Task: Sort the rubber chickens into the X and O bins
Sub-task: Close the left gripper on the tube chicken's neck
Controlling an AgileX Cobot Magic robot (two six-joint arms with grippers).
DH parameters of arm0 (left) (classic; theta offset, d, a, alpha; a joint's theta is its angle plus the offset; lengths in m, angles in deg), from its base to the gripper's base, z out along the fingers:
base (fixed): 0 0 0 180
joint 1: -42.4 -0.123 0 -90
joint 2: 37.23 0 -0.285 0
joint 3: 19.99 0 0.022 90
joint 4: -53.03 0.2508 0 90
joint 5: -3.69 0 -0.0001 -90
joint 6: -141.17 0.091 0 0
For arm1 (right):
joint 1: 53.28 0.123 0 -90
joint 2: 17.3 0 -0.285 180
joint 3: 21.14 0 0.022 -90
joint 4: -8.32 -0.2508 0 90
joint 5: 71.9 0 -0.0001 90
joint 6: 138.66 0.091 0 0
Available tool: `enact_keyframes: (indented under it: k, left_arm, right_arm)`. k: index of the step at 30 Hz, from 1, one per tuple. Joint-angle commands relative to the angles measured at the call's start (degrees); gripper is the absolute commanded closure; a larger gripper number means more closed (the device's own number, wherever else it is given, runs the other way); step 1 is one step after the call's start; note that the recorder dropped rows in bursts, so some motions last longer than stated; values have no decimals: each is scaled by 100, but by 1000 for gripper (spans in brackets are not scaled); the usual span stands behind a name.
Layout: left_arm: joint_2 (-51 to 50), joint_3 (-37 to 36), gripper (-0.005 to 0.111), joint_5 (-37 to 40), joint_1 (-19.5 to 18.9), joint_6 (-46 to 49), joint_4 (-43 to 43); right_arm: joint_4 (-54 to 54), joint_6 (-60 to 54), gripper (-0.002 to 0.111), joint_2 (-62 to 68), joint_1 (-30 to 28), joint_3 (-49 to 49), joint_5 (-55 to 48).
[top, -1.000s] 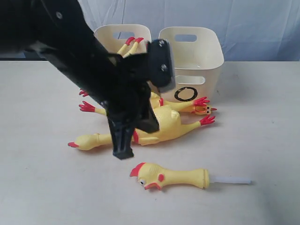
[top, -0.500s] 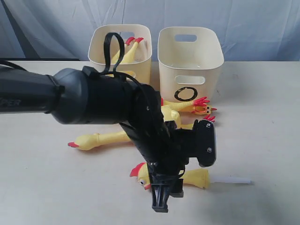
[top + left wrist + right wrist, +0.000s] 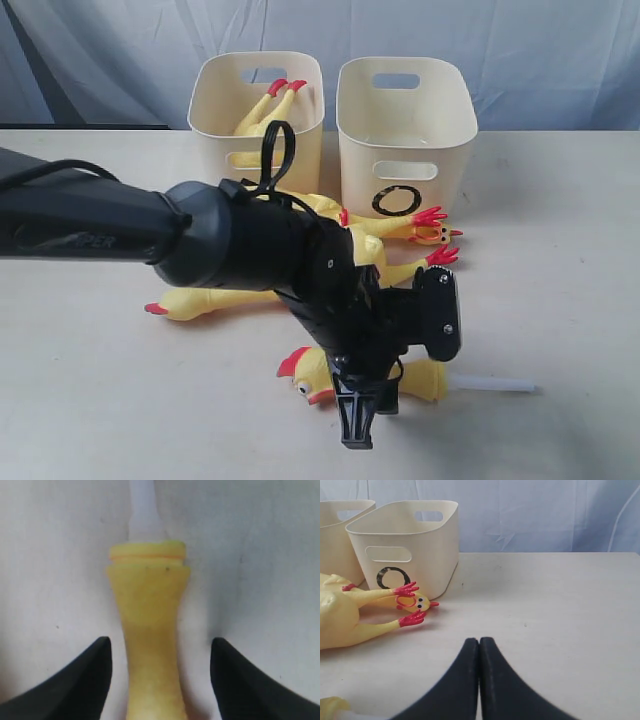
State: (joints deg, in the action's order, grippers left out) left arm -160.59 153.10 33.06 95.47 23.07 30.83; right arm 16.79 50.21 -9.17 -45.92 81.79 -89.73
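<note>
Left fingers spread wide, one on either side of the head piece — neither is touching it, with desk showing on both flanks. The yellow neck lies flat in the gap. Its long axis runs straight out ahead of the fingers, with the flared collar and white tube at the far end. The head end is back under the wrist, out of the wrist camera's sight. So the neck sits square across the closing line, and by my reading that is what counts: a squeeze would meet its narrow waist, not its length. From the exterior camera the arm covers the middle of the piece, with the red comb poking out one side and the tube out the other.

Right fingers are pressed together with nothing between them, high over the desk and well apart from the piece. The left arm is plainly the nearer one.

Beyond the left fingers, whole chickens sprawl on the desk. Past them stand the O bin and the other bin, whose mark the arm hides — a chicken pokes out of it feet-up. I'd call this the instant before the grip, with the piece not yet lifted.
</note>
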Motion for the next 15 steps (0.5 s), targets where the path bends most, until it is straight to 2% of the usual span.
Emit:
enact_keyframes:
  k: [1, 8, 15]
  left_arm:
    - [-10, -16, 51, -257, 22, -42, -89]
    - [-10, -16, 57, -249, 12, -42, -89]
    - [-36, -16, 58, -170, 12, -189, -129]
  right_arm:
    - [4, -6, 108, -34, 19, -14, 35]
    - [4, -6, 108, -34, 19, -14, 35]
    - [4, -6, 108, -34, 19, -14, 35]
